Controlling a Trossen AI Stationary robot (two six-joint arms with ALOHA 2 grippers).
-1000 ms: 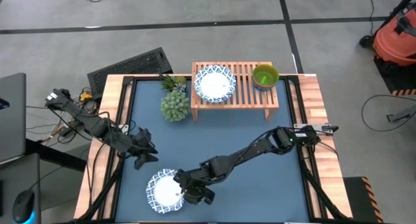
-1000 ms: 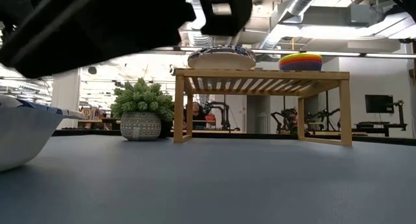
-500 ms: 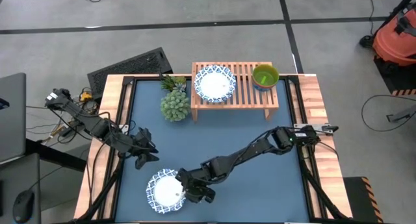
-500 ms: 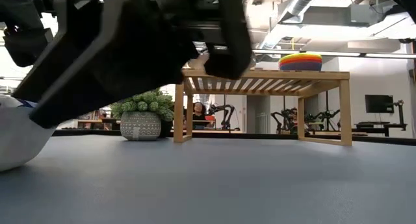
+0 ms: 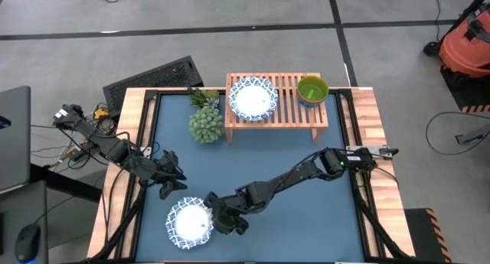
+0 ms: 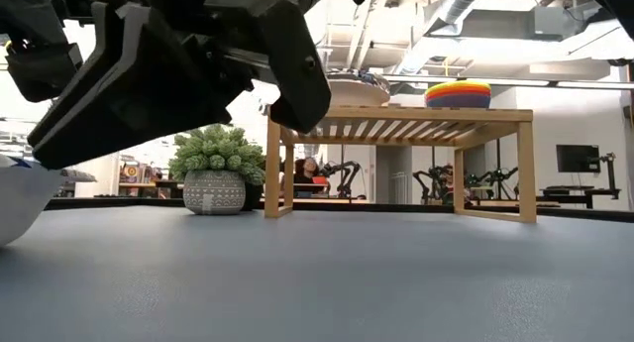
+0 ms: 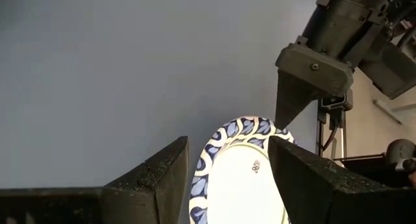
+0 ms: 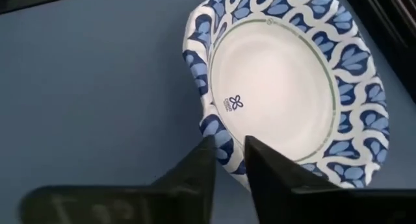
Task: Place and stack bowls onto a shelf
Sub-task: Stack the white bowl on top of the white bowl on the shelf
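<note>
One blue-and-white patterned bowl (image 5: 187, 222) sits on the blue table near its near-left corner; it also shows as a bowl (image 8: 286, 87) in the right wrist view and a bowl (image 6: 18, 198) at the low view's left edge. My right gripper (image 5: 221, 220) reaches across the table and is closing on this bowl's right side. My left gripper (image 5: 170, 186) hovers open just far-left of it, touching nothing. The light-wood shelf (image 5: 287, 115) at the far edge carries another patterned bowl (image 5: 253, 98) and a stack of small coloured bowls (image 5: 312, 89), green on top. My right gripper (image 8: 227, 165) is closing its two fingers around the patterned bowl's rim (image 8: 221, 143), on the side toward the table's right. The fingers come slanting down from the right. The rim is buckled where they meet it. The bowl's base rests on the table.
A potted green spiky plant (image 5: 205, 122) stands left of the shelf. The wooden table border (image 5: 130, 134) frames the blue mat. The wide middle of the mat between the near bowl and the shelf is bare.
My right gripper has moved toward the table's left edge and slightly toward the far edge. The patterned bowl has slid along the table with it, toward the left edge. My left arm has kept still.
</note>
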